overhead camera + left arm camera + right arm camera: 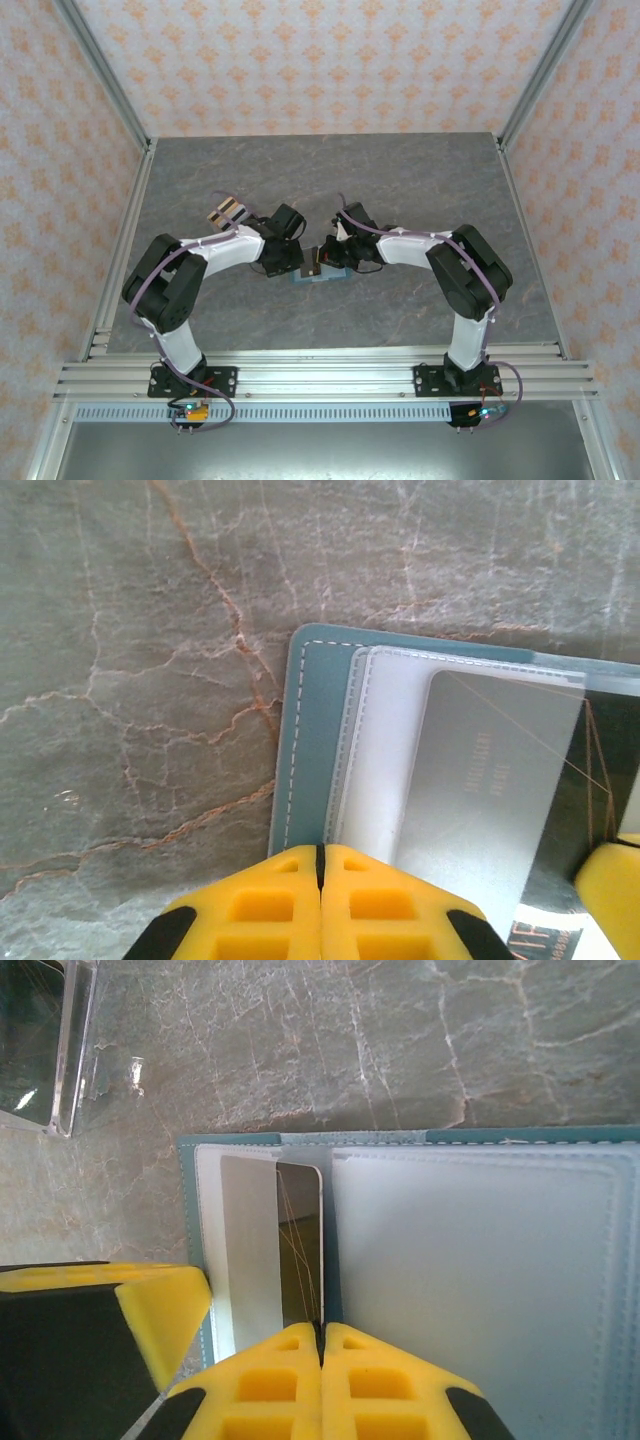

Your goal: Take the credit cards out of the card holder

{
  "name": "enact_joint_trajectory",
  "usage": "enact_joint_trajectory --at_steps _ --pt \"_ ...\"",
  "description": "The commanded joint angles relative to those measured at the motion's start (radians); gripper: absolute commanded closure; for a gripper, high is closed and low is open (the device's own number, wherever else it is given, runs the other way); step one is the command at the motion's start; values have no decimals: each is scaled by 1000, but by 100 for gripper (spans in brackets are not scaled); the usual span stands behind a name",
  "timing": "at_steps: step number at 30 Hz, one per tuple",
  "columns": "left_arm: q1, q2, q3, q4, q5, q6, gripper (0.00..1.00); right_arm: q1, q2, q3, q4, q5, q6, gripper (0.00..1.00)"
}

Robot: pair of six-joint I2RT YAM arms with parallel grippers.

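Now, table: the grey veined table (400, 190) is lying under everything, and the card holder (322, 275) is sitting near its middle, a little toward the arm bases.
Left arm: the left arm (190, 275) is bending in toward the card holder's left end.
Right arm: the right arm (450, 262) is reaching in toward the card holder's right end, mirroring the other.
Card holder: it is lying open and flat, its teal cover showing as a rim around the pale inner pockets (480, 1290), which are facing up.
Clear plastic box (60, 1050): it is standing on the table off the card holder's far left corner, apart from it.
Left gripper (320, 855): its yellow fingers are pressing together with no gap. The tips are sitting at the left edge of the card holder's left half, over the pale pocket and just beside the grey card. Whether anything thin is nipped between them cannot be told.
Right gripper (322, 1332): its fingers are likewise closing fully on each other. The tips are sitting at the card holder's middle fold, right at the edge of the dark card.
Grey card (490, 780): it is lying slightly askew over the card holder's left pocket.
Dark card (600, 780): glossy, it is showing as a strip between the grey card and the card holder's fold.
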Motion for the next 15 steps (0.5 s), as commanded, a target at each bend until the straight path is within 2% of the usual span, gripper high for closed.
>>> enact_joint_trajectory --at_steps 1,10,15 --pt "-2 -52 13 -9 -8 9 94 -6 -24 8 -27 34 -17 100" --pt "-1 19 -6 77 48 -19 97 -6 -27 -1 -13 36 -11 100" --pt "-1 56 -5 67 51 -17 98 -6 -40 -19 29 5 4 99"
